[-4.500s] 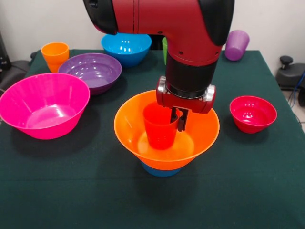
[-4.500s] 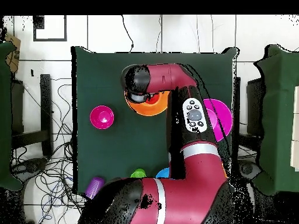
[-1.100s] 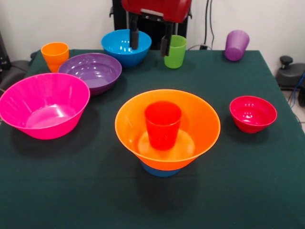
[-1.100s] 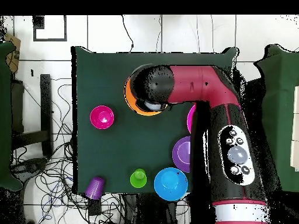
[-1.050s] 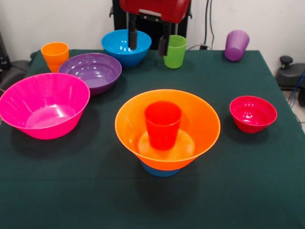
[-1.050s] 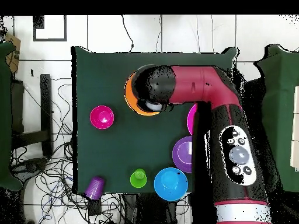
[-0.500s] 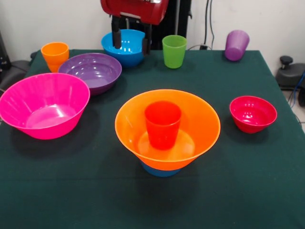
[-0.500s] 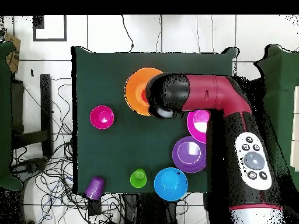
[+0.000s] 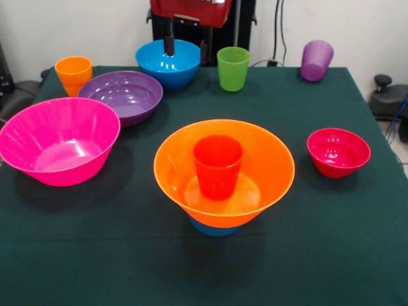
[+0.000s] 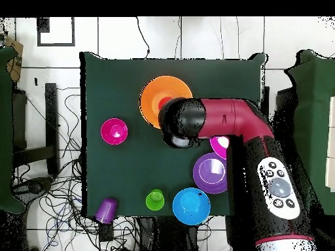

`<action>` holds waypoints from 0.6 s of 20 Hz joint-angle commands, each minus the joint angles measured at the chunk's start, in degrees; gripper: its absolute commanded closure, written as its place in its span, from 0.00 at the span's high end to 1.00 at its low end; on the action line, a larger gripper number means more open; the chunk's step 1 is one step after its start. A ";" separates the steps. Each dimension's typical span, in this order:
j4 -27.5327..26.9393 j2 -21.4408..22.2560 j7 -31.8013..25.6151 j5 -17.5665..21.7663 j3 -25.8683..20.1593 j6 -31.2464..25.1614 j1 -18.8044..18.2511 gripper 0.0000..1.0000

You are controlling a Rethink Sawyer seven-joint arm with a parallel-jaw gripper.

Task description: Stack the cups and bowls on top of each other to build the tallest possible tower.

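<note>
The big pink bowl [image 9: 58,148] is sitting at the left. The pincer [image 9: 186,41] is hanging open and empty above the cloth between the orange and blue bowls. The red-orange cup [image 9: 217,167] is standing in the orange bowl [image 9: 224,172] mid-counter [image 9: 319,255].

cup [image 9: 218,167] in bowl [image 9: 224,172] on bowl [image 9: 215,229]

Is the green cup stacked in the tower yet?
No, the green cup stands alone on the cloth at the table's far side, apart from the large orange bowl that holds the red-orange cup.
</note>
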State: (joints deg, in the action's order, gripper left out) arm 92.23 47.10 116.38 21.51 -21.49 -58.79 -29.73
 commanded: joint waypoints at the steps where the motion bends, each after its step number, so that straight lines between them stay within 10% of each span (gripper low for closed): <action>1: 7.24 -0.79 -14.23 6.88 -3.54 4.87 -0.38 1.00; 12: 4.25 -7.71 -11.25 9.53 -6.19 9.10 -1.12 1.00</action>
State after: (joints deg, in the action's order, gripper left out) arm 94.52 44.74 116.38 26.79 -23.26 -54.60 -31.73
